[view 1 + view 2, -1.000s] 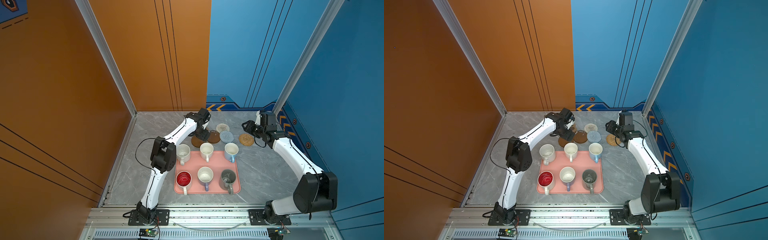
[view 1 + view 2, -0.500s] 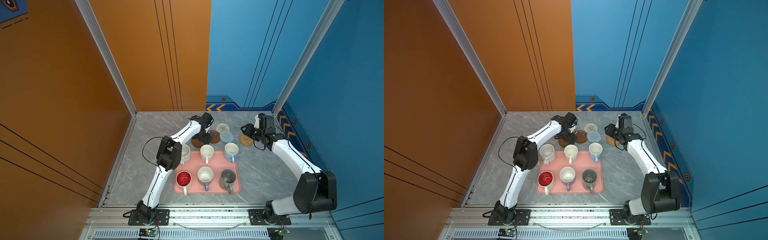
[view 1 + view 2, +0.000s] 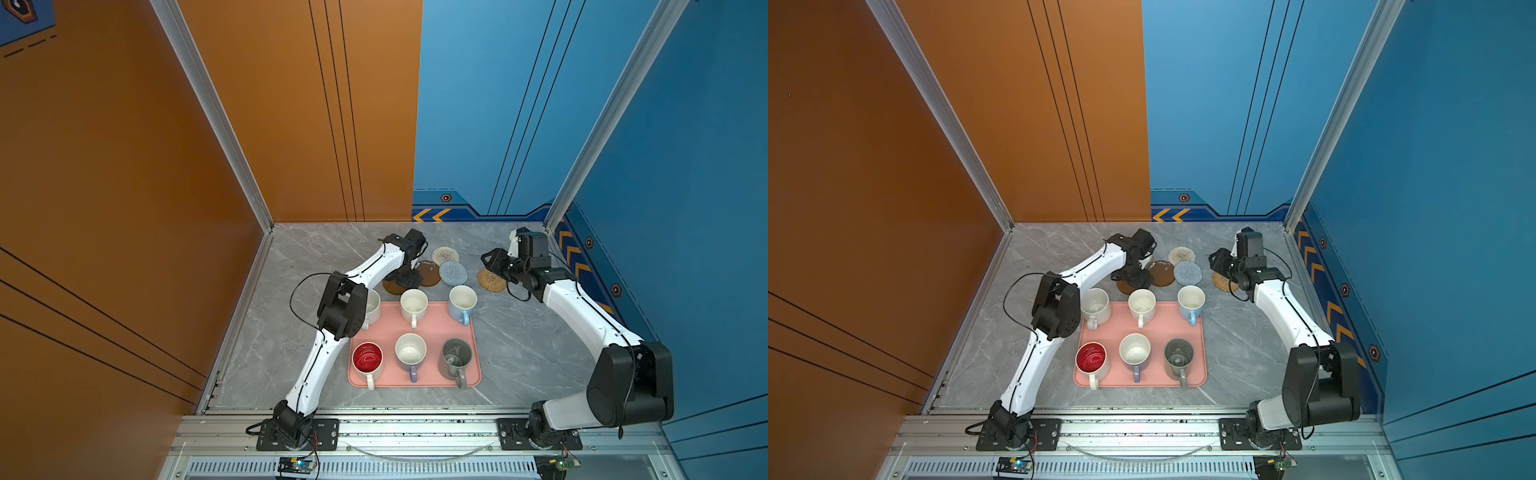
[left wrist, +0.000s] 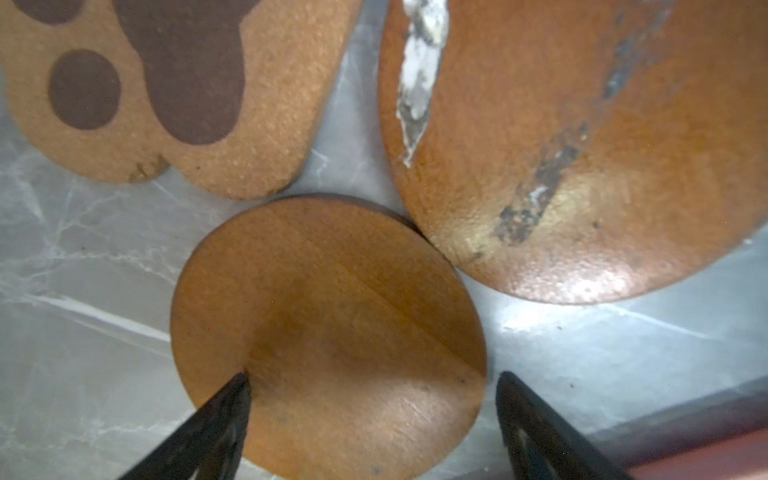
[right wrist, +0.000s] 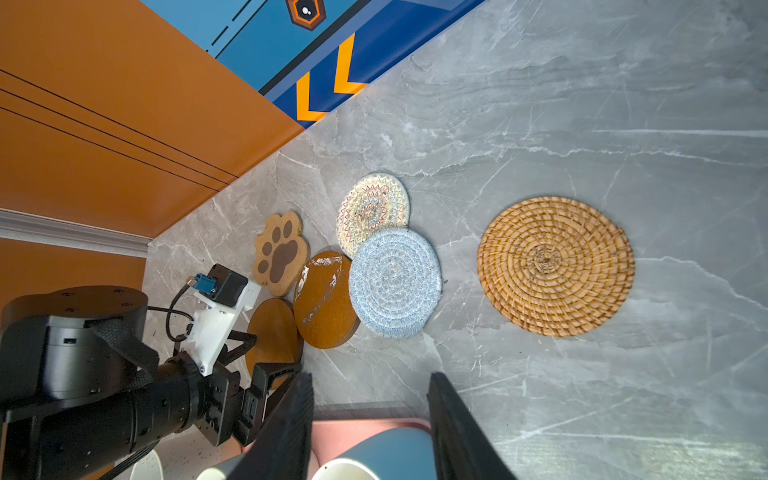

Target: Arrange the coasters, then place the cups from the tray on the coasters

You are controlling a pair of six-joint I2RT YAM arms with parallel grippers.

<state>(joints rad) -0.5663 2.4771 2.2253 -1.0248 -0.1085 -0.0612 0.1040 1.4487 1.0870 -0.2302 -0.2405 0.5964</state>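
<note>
Your left fingers (image 4: 216, 424) are coming down wide open onto the plain brown disc (image 4: 332, 324) near the tray's far edge, so arranging is starting. Your right fingers (image 5: 286, 428) are hovering part-open and empty near the rattan coaster (image 5: 555, 266). Cups (image 3: 413, 300) are still waiting in the tray (image 3: 434, 332).

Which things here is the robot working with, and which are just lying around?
Job: pink tray; red-lined mug, lavender mug, grey mug, light blue mug, white mug, second white mug; paw-print coaster, cream coaster, blue-grey coaster, rattan coaster, scuffed brown disc, plain brown disc.
Just there: marble tabletop, wall panels.
</note>
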